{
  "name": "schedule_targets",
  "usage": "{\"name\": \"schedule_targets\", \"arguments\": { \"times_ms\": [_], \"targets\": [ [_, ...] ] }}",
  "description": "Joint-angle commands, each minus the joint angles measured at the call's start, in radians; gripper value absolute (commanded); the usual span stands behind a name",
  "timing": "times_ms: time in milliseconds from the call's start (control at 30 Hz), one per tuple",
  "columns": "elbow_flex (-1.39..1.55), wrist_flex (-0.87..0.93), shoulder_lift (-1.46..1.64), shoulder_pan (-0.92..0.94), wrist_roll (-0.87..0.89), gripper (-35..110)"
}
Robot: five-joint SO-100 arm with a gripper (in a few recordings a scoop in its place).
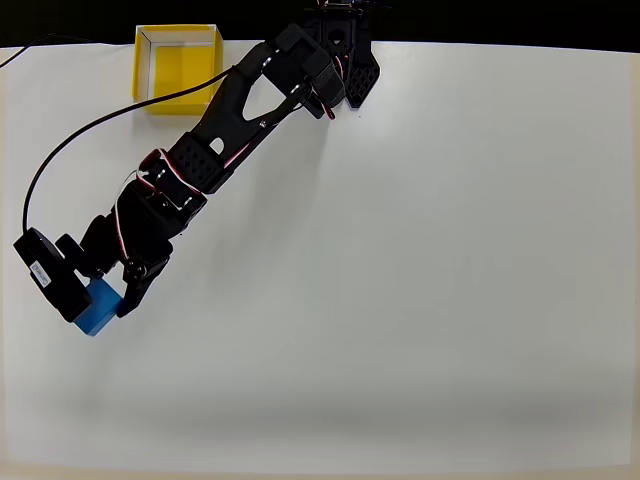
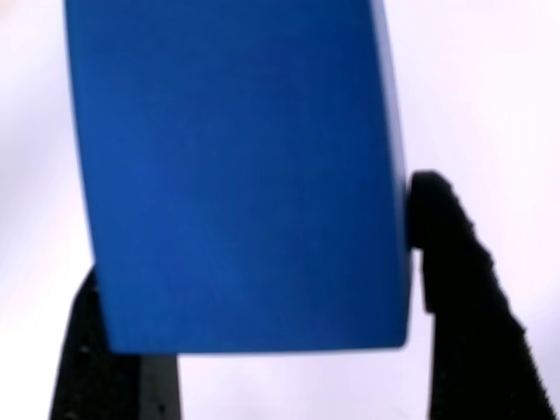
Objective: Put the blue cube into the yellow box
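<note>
Bright-blue, matte and plain-faced, the blue cube [image 2: 236, 175] sits clamped between the black jaws, slightly oblong.

Arm [image 1: 215, 150]: black printed links, red-and-white servo wiring, black cable looping at left of frame. Gripper [image 1: 110, 295]: black, ridged inner fingers [image 2: 455, 262].

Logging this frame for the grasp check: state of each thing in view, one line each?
blue cube: between the gripper's fingers, at the table's left part in the overhead view, far from the box.
gripper: shut on the blue cube, a finger on each side in the wrist view.
yellow box: open-topped, upright at the table's far left edge, nothing seen inside.
table: white.
</note>
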Motion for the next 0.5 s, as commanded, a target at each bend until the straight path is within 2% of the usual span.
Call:
{"name": "schedule_targets", "arguments": {
  "times_ms": [0, 233, 467],
  "targets": [
    [0.084, -0.009, 0.357, 0.127, 0.000, 15],
    [0.374, -0.006, 0.615, 0.348, -0.014, 15],
    [0.584, 0.069, 0.824, 0.575, -0.009, 15]
  ]
}}
